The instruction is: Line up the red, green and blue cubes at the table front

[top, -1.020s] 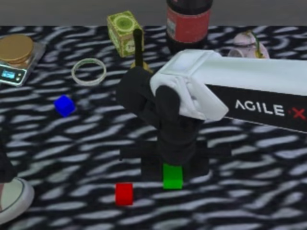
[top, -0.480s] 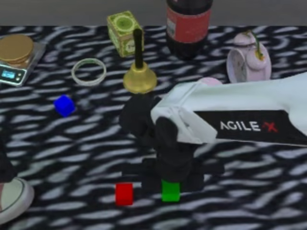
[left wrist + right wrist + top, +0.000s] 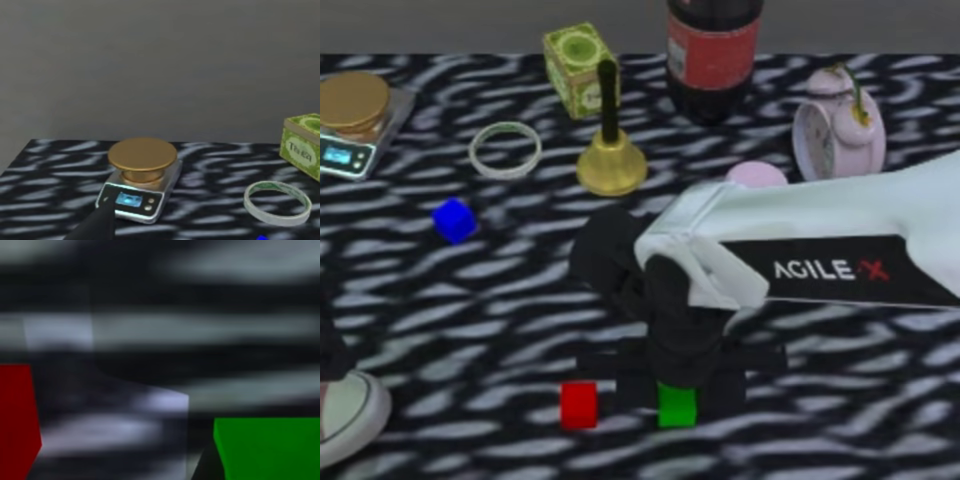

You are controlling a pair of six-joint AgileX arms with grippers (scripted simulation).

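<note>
The green cube [image 3: 677, 405] is at the table front [image 3: 820, 455], with my right gripper [image 3: 677, 392] shut on it from above. The red cube [image 3: 579, 405] rests on the table just to the left of the green one, with a small gap between them. In the right wrist view the green cube [image 3: 267, 447] and the red cube [image 3: 17, 420] appear close up over the striped top. The blue cube [image 3: 453, 220] lies alone at mid-left, far from both arms. My left arm [image 3: 332, 350] is parked at the left edge.
Along the back stand a kitchen scale [image 3: 350, 120], a tape ring [image 3: 505, 150], a yellow-green tea box [image 3: 578, 68], a brass bell [image 3: 610, 160], a cola bottle [image 3: 713, 50], a pink alarm clock [image 3: 838, 125] and a pink jar [image 3: 756, 175]. A white rounded object [image 3: 345, 415] sits at front left.
My right gripper has carried the green cube toward the table front and lower, ending beside the red cube. The arm's retreat uncovered the bell, clock and jar.
</note>
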